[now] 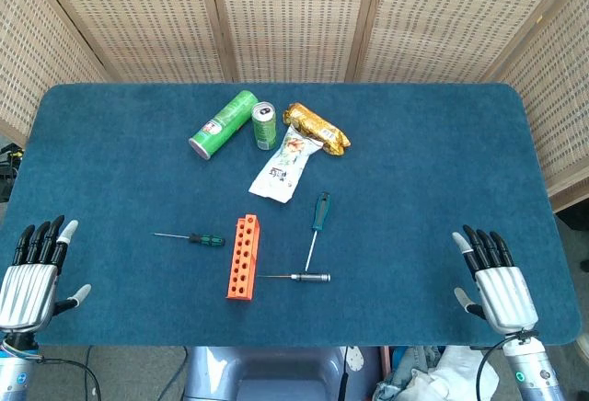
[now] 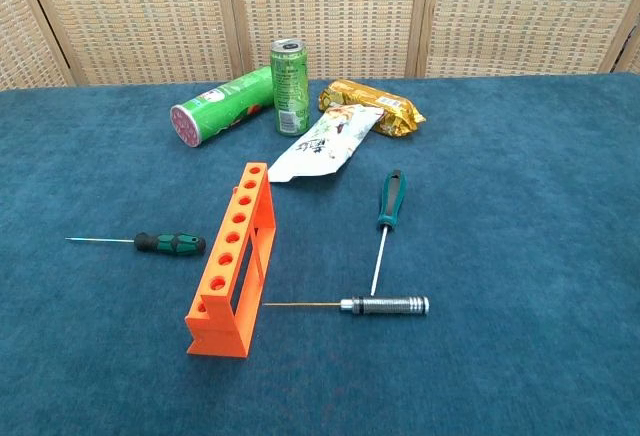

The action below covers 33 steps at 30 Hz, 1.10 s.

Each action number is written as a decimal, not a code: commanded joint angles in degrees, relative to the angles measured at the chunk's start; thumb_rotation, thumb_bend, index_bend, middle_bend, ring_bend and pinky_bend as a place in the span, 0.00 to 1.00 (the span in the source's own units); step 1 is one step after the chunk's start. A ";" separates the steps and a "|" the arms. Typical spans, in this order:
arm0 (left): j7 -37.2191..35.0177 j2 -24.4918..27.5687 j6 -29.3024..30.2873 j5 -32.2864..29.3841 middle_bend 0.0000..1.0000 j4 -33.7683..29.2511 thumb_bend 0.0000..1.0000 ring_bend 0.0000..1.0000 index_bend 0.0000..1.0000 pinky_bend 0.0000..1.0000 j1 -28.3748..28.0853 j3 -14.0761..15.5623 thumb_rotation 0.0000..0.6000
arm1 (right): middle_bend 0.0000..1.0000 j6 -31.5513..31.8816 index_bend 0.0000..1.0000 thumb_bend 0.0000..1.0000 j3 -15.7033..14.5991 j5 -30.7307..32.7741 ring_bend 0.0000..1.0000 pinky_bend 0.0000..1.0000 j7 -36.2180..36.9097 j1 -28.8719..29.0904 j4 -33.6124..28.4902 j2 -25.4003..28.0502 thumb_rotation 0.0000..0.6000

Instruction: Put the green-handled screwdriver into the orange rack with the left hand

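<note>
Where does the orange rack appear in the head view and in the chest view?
Head view: orange rack lies low, left of centre, between two screwdrivers.
Chest view: orange rack stands lower left of centre, running from near to far.
Shared landmark: the metal-handled screwdriver beside it, tip towards the rack's near end.

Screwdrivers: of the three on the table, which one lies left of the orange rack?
The short green-and-black-handled screwdriver, its tip pointing left. The teal-handled screwdriver and the metal-handled screwdriver both lie right of the orange rack.

Both hands outside the chest view; left hand (image 1: pixel 35 277) wrist cut by head view's edge.
</note>
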 commanded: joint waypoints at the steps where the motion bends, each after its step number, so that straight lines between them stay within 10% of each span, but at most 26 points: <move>1: 0.08 -0.02 -0.09 -0.05 0.00 0.01 0.00 0.00 0.00 0.00 -0.04 0.00 1.00 | 0.00 -0.09 0.00 0.24 -0.04 -0.03 0.00 0.00 0.05 0.03 0.03 0.01 1.00; 33: -0.89 -0.65 -0.88 0.13 0.00 0.37 0.04 0.00 0.00 0.00 -0.71 -0.18 1.00 | 0.00 0.72 0.00 0.23 0.29 0.19 0.00 0.00 0.46 -0.28 0.09 0.27 1.00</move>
